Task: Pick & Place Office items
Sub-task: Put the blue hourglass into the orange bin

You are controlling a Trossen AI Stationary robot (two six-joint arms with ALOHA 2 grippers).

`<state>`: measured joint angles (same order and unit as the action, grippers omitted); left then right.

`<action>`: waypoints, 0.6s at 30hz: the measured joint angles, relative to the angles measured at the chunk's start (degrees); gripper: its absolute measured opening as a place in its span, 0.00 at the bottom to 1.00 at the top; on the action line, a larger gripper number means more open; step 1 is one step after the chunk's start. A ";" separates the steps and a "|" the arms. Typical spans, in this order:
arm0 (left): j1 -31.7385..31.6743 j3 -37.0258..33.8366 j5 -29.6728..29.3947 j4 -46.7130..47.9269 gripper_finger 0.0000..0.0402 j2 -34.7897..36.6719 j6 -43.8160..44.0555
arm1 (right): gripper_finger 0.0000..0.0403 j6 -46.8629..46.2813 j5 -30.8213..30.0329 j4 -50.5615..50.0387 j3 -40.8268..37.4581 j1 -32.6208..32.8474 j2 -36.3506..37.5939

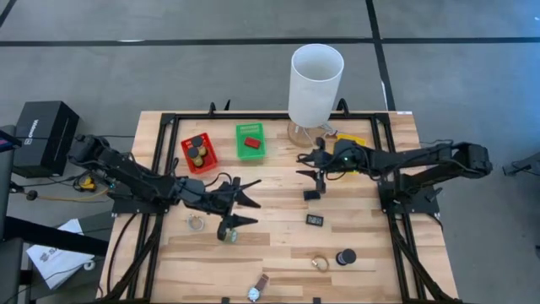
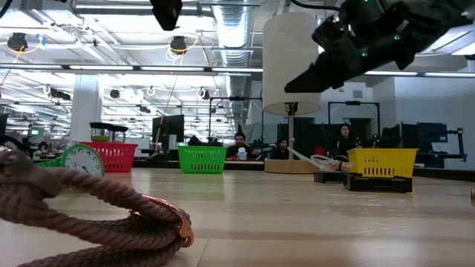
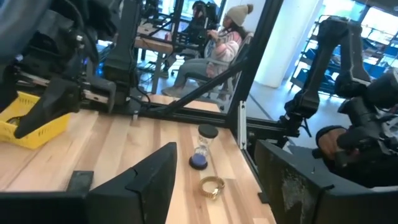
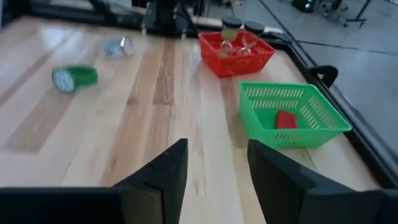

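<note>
Left gripper [image 1: 239,201] sits over the table [image 1: 278,253] left of centre, fingers spread wide, holding nothing; a small green clock lies just below it. Right gripper [image 1: 309,165] hangs above the table near the tall white cylinder [image 1: 315,83], fingers parted and empty. Red block [image 4: 286,119] rests in the green bin [image 4: 291,113]; dark-lidded items sit in the red bin [image 1: 199,154]. Two small black blocks [image 1: 313,219], a ring [image 1: 320,263] and a black cylinder [image 1: 345,257] lie loose right of centre. Wristwatch [image 1: 256,290] at the near edge.
</note>
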<state>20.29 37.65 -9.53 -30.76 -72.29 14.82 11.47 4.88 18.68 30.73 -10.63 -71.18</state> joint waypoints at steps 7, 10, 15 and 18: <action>0.02 0.00 0.10 0.02 0.54 0.00 -2.23 | 0.36 2.91 9.20 -2.16 1.13 1.35 0.05; 0.00 0.00 0.11 0.38 0.56 0.00 -5.76 | 0.34 2.98 9.67 -5.66 1.15 2.06 0.18; 0.00 0.00 0.12 0.49 0.59 0.00 -8.43 | 0.31 1.66 10.21 -12.53 3.01 4.58 2.87; -0.14 -0.02 0.12 0.87 0.60 0.00 -8.72 | 0.30 -0.31 10.34 -13.84 4.78 7.46 4.44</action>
<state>20.16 37.63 -9.41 -29.89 -72.29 6.11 11.16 15.22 4.84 35.51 -3.17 -66.75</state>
